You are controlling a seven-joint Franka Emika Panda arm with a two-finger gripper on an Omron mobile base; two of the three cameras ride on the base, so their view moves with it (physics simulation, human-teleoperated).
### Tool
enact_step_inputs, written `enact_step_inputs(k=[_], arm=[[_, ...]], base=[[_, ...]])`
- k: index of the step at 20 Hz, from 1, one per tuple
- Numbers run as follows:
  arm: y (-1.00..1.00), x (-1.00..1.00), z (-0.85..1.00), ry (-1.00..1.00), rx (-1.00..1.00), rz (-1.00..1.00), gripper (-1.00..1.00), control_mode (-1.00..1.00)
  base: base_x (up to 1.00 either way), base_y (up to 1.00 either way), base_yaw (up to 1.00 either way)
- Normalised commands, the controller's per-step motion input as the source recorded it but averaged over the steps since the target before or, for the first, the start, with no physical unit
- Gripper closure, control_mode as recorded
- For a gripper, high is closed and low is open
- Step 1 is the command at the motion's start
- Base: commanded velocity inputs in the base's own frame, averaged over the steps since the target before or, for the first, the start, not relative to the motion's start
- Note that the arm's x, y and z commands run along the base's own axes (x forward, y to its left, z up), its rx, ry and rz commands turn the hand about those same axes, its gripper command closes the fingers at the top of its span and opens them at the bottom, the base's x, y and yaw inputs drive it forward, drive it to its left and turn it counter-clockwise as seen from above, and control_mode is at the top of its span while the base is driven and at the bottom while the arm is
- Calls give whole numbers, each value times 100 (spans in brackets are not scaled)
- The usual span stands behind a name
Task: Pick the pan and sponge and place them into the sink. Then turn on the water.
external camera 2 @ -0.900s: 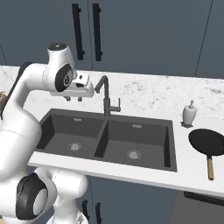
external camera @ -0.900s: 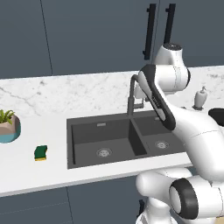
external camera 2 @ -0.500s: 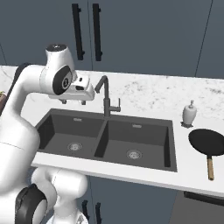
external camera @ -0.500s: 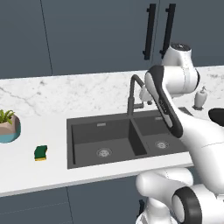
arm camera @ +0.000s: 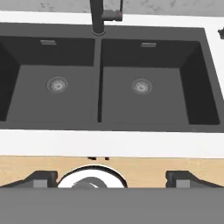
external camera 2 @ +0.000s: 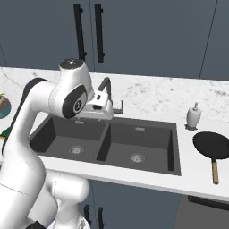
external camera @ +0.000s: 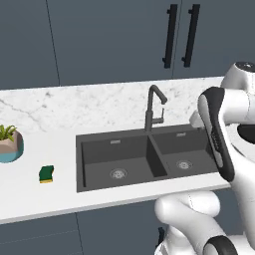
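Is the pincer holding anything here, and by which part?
Nothing is held: the pincer stands open and empty above the dark grey double-basin sink.

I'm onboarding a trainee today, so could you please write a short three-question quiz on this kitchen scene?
1. True or false: the pan already lies in the sink.
2. What lies on the counter between the plant pot and the sink? A) the sponge B) the soap dispenser C) a cup
3. Fill in: no water runs from the ______.

Key: 1 false, it rests on the counter to the sink's right; 2 A; 3 faucet.
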Motion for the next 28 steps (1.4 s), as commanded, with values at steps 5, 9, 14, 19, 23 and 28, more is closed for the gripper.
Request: enact_step_inputs(k=[5, 9, 14, 19, 23, 28], arm=[[-96, -38, -12, 0, -5, -16, -100, -100], [-98, -26, -10, 4, -5, -16, -100, -100], [-96, -16, -12, 7, -6, -14, -100, -100], [-90, -3, -17, 9, -8, -13, -100, -100], [-84, 0, -21, 9, -5, -11, -100, -100], [-81, 0, -23, 8, 0, -8, -100, -100]], base=[[0, 0, 0], [0, 0, 0], [0, 0, 0], [0, 0, 0], [0, 0, 0], [0, 0, 0]])
